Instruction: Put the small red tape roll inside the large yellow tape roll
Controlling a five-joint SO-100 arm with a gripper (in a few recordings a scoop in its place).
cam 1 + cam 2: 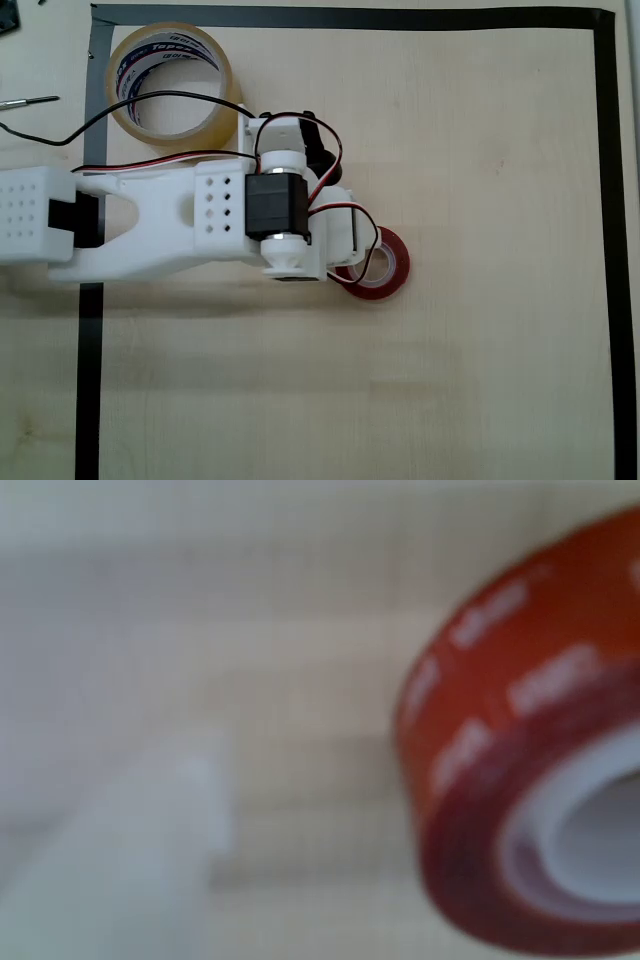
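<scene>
Close to the wrist camera: small glossy red tape roll [500, 780] with white inner core, at the right of frame, blurred, pale print on its outer band. One white finger [130, 870] at lower left, well apart from the roll, bare table between them. Only one finger shows there, so jaws [352, 258] state: cannot tell.

Overhead view: red roll [385, 270] lies flat on the light wood-grain table [450, 380], near centre, its left part under the white printed arm [180, 215]. Arm comes in from the left edge, black servo mid-body, red and black wires looped over it.

Further off, upper left: large translucent yellowish tape roll [175, 85], white core with blue and red lettering, just beside the arm's upper edge, inside the black tape border [612, 250] on the table.
</scene>
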